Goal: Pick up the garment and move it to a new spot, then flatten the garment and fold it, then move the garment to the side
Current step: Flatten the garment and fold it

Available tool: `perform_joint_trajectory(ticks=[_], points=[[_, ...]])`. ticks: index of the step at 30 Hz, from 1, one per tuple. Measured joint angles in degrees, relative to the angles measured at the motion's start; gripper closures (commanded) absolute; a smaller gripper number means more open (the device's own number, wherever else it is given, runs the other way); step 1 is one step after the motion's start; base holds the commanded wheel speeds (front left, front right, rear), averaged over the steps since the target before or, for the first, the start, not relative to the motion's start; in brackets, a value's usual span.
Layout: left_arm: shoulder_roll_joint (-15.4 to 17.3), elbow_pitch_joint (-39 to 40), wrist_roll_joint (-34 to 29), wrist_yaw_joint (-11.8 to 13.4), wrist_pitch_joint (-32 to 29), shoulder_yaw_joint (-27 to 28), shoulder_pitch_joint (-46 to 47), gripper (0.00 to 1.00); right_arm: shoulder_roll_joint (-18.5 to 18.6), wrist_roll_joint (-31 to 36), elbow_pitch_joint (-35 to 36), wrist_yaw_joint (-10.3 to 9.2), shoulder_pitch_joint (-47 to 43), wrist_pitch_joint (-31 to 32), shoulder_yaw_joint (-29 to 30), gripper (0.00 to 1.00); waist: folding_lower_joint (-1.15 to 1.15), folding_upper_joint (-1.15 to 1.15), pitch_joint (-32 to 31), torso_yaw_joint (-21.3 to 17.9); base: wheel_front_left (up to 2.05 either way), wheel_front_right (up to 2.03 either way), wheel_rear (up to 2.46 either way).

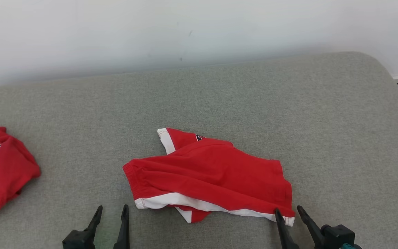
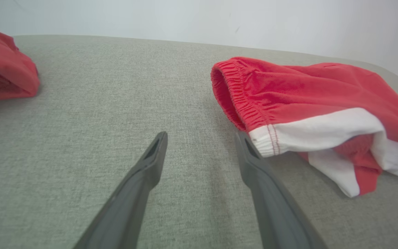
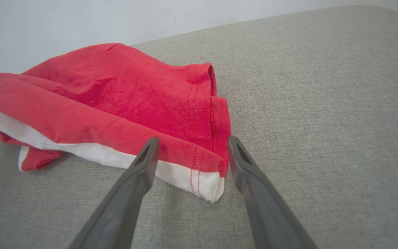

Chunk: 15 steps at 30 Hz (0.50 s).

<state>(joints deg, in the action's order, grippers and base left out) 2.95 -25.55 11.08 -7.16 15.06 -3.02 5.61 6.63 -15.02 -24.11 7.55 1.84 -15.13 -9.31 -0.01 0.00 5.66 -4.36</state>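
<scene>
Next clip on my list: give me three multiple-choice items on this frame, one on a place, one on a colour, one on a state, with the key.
1. Where does the second garment lie relative to the red shorts in the head view?
A. On top of them
B. Apart from them, at the left edge of the grey surface
C. Behind them, against the wall

2. What colour is the band along the red shorts' near edge?
A. White
B. Black
C. Yellow

3. How is the left pincer?
A. Shut on the red shorts
B. Shut on the second garment
C. Open, holding nothing

Key: 1 B, bare grey surface separates the two. 2 A, a white strip runs along the near hem. 3 C, its jaws stand apart with nothing between them.
</scene>
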Motion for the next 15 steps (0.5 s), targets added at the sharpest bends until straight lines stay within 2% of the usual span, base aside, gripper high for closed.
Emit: perform_joint_trajectory(ticks=[7, 8, 10, 11, 12, 13, 14, 15], points=[[0.0, 0.3, 0.1, -0.3, 0.0, -1.0, 0.3, 0.00, -0.2, 0.0, -3.6, 0.00, 1.9, 0.0, 1.1, 0.00, 0.00, 0.00, 0.5, 1.0, 0.00, 0.00, 0.00], [0.0, 0.4, 0.1, -0.3, 0.0, -1.1, 0.3, 0.00, -0.3, 0.0, -4.8, 0.00, 2.4, 0.0, 0.9, 0.08, 0.01, 0.00, 0.6, 1.3, 0.00, 0.00, 0.00], [0.0, 0.4, 0.1, -0.4, 0.0, -1.2, 0.3, 0.00, -0.2, -0.1, -5.6, 0.00, 3.0, 0.0, 0.9, 0.51, 0.01, 0.00, 0.8, 1.6, 0.00, 0.00, 0.00], [0.0, 0.4, 0.1, -0.4, 0.0, -1.2, 0.3, 0.00, -0.1, -0.1, -6.0, 0.00, 3.2, 0.0, 0.8, 0.59, 0.01, 0.00, 0.9, 1.7, 0.00, 0.00, 0.00], [0.0, 0.5, 0.1, -0.4, 0.0, -1.3, 0.4, 0.00, -0.1, -0.2, -6.3, 0.00, 3.4, 0.0, 0.8, 0.63, 0.01, 0.00, 1.0, 1.9, 0.00, 0.00, 0.00], [0.0, 0.5, 0.2, -0.4, 0.0, -1.4, 0.4, 0.00, -0.1, -0.3, -6.4, 0.00, 3.4, 0.0, 0.7, 0.76, 0.01, 0.00, 1.1, 2.0, 0.00, 0.00, 0.00], [0.0, 0.5, 0.2, -0.4, 0.0, -1.5, 0.4, 0.00, -0.1, -0.4, -6.5, 0.00, 3.4, 0.0, 0.7, 0.93, 0.01, 0.00, 1.2, 2.0, 0.00, 0.00, 0.00], [0.0, 0.5, 0.2, -0.4, 0.0, -1.5, 0.4, 0.00, 0.0, -0.5, -6.4, 0.00, 3.5, 0.0, 0.7, 1.00, 0.01, 0.00, 1.3, 2.1, 0.00, 0.00, 0.00]])
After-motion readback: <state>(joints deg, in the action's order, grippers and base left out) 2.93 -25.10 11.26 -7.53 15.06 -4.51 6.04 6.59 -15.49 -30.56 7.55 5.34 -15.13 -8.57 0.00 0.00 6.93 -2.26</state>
